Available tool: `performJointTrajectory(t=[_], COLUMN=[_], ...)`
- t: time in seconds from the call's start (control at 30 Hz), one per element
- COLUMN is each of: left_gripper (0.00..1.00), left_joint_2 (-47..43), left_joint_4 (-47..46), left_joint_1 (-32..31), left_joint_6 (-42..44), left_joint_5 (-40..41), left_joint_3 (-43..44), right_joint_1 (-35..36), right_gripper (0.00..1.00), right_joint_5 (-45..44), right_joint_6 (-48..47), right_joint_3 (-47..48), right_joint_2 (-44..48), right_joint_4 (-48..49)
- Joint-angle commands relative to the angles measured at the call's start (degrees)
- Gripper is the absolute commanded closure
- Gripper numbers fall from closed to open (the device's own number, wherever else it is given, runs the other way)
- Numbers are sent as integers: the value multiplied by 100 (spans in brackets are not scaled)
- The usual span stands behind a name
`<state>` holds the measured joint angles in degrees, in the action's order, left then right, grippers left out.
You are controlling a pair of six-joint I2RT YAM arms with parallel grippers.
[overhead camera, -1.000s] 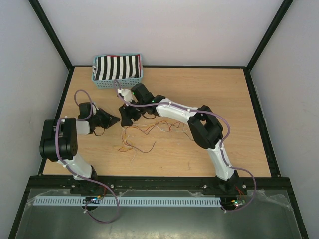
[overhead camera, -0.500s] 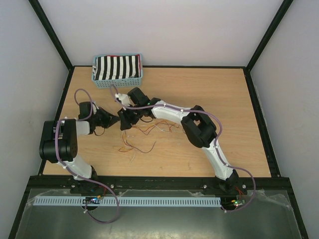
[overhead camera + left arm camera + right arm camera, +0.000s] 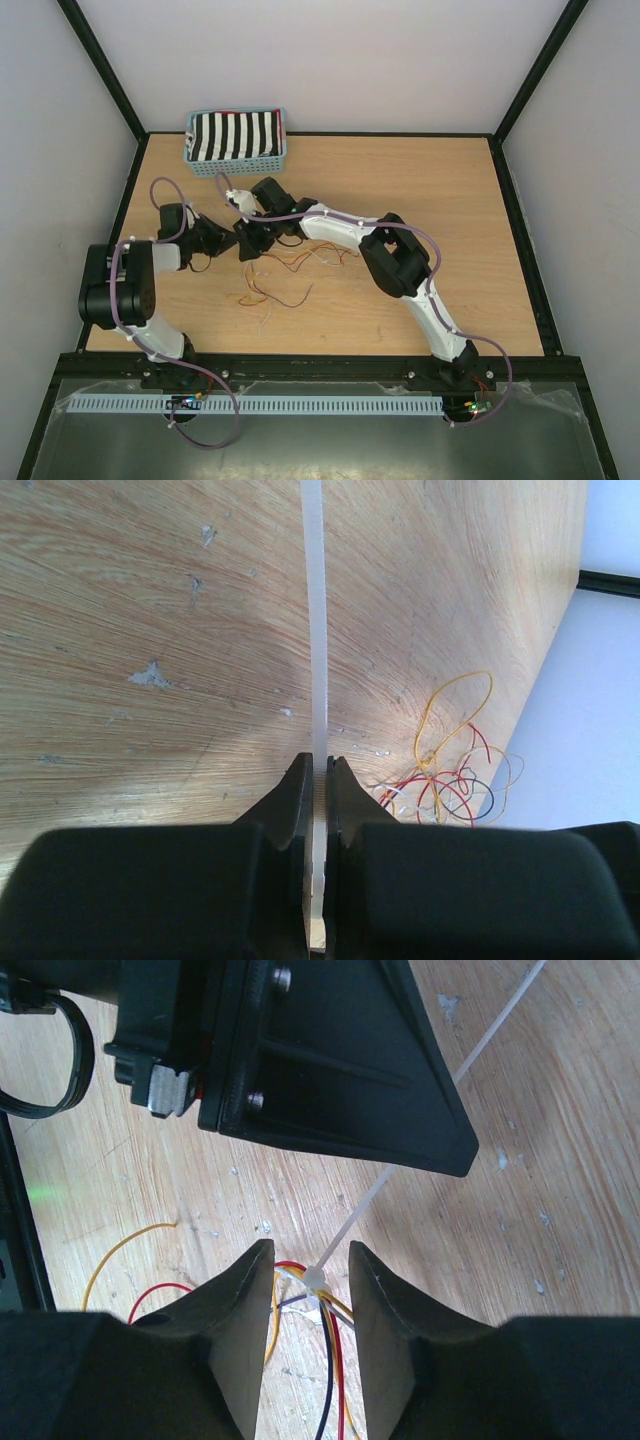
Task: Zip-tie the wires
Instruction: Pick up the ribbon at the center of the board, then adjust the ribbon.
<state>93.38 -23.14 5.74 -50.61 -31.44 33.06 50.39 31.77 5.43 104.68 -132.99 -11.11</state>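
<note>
Starting at the near edge: left arm [image 3: 120, 285] folded up at the near left, right arm [image 3: 400, 265] stretched leftward across the desk [image 3: 430, 190]. Just beyond them the wires [image 3: 280, 275] lie on the wood left of centre, thin orange, red, dark and pale strands, loose ends curling toward the near side. Their far ends gather at the point where the two wrists meet. Left jaws pinched tight on the strap of a white zip tie [image 3: 315, 630], which runs straight out from between the jaws over the desk; from the left wrist view the wires sit off to the right of the strap. Right jaws partly apart, one on each side of the zip tie head [image 3: 316, 1280], a gap showing on both sides, gripping nothing. Wires pass through at that head, and the strap leads away from it under the black body of the left wrist. Farthest back, at the far left corner, a pale blue basket [image 3: 200, 165] holds a black-and-white striped cloth [image 3: 235, 135], apart from the wires.
</note>
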Motion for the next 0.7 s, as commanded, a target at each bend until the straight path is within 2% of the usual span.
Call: performJointTrajectory(t=[0.0, 0.2, 0.67], left_gripper=[100, 100, 100], left_joint_2=[-233, -270, -384], left_joint_4=[-7, 37, 81], left_joint_1=[-20, -16, 84], left_joint_6=[35, 54, 111], left_joint_5=[-29, -20, -11], left_joint_3=[56, 63, 71], right_joint_1=[41, 41, 37], right_gripper=[56, 64, 71], right_joint_5=[-73, -165, -360], right_joint_6=[37, -21, -142], right_joint_3=[79, -12, -351], right_joint_2=[-78, -37, 151], right_joint_4=[-58, -68, -66])
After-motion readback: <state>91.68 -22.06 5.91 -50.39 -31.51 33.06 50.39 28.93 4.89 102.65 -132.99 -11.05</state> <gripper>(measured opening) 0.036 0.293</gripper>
